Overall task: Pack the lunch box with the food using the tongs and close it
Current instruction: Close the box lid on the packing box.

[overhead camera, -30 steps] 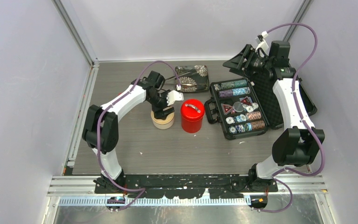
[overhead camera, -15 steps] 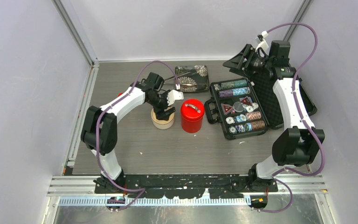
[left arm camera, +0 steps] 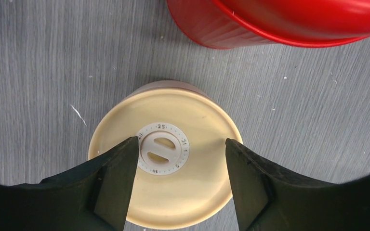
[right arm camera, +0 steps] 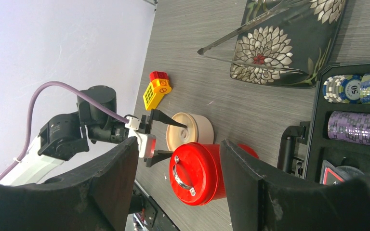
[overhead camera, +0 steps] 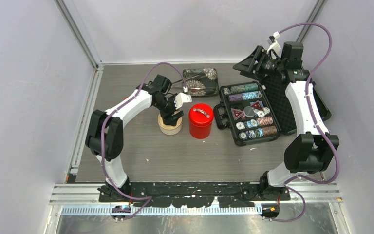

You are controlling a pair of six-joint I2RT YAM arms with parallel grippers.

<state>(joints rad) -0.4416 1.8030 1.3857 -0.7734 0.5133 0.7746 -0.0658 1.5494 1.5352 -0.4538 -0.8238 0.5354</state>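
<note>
The lunch box is two pieces standing side by side: a red canister (overhead camera: 200, 120) with its metal-handled lid on, and a cream tub (left arm camera: 173, 192) under a beige disc lid with a dial. My left gripper (left arm camera: 181, 147) hangs open just above the tub's lid, which is wider than the gap between its fingers (left arm camera: 111, 187). From the side the left gripper (right arm camera: 156, 137) shows over the cream tub (right arm camera: 190, 131). The silver tongs (right arm camera: 241, 36) lie on the flowered tray (right arm camera: 289, 43). My right gripper (right arm camera: 178, 144) is open and holds nothing, high at the back right. The food is out of view.
An open black poker-chip case (overhead camera: 248, 114) lies right of the red canister (right arm camera: 197, 175). A yellow-and-red toy block (right arm camera: 155, 91) sits left of the tub. The tray (overhead camera: 200, 81) is at the back middle. Grey walls close in the table.
My left gripper has edged slightly toward the back above the cream tub. The right arm has not moved.
</note>
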